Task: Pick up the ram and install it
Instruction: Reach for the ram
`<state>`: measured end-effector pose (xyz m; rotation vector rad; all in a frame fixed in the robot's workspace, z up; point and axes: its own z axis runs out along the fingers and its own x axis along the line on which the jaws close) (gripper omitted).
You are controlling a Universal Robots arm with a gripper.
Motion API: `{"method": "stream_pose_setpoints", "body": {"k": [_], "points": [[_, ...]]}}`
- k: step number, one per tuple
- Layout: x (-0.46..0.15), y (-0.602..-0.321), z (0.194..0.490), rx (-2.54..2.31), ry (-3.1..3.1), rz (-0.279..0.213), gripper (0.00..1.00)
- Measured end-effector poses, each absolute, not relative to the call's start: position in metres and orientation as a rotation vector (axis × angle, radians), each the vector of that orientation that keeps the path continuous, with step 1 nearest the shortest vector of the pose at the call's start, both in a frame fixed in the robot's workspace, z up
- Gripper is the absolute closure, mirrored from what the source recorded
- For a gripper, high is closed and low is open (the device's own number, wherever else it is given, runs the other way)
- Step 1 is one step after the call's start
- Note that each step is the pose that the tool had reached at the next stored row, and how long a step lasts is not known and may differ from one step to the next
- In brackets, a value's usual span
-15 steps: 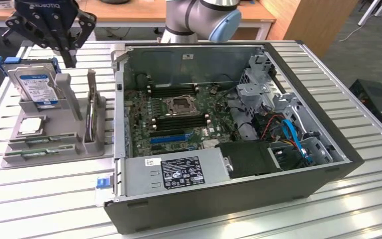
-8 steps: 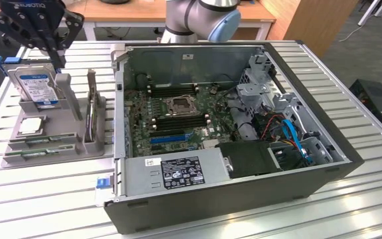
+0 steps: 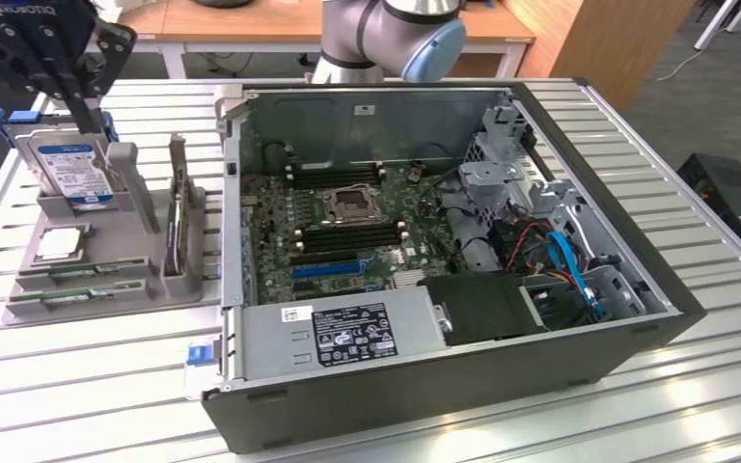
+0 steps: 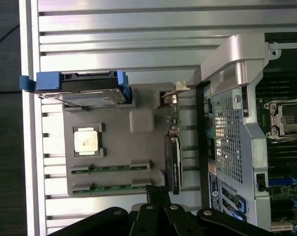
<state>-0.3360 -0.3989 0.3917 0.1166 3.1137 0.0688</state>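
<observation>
One gripper (image 3: 92,121), fingertips pressed together, nothing held. Hangs over far end of grey holder (image 3: 151,287), tips close above upright hard drive (image 3: 72,169); contact not clear. Two ram sticks (image 3: 88,274) stand on their long edges, side by side, in slots at holder's near end, well apart from gripper. Each: thin green strip, row of small black chips. Silver processor (image 3: 62,243) just beside them. Holder sits on slatted desk (image 3: 88,405), at exterior view's left of open computer case (image 3: 409,395).

I see robotics lab: slatted aluminium worktop (image 3: 88,386), opened computer case (image 3: 409,410), grey parts fixture (image 3: 180,289), wooden desks (image 3: 255,24) behind arm (image 3: 390,34).
</observation>
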Motion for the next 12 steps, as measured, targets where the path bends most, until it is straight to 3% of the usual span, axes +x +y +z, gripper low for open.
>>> {"method": "stream_pose_setpoints", "body": {"k": [12], "points": [[-0.365,-0.399,0.391,0.117,3.114,0.069,0.89]]}}
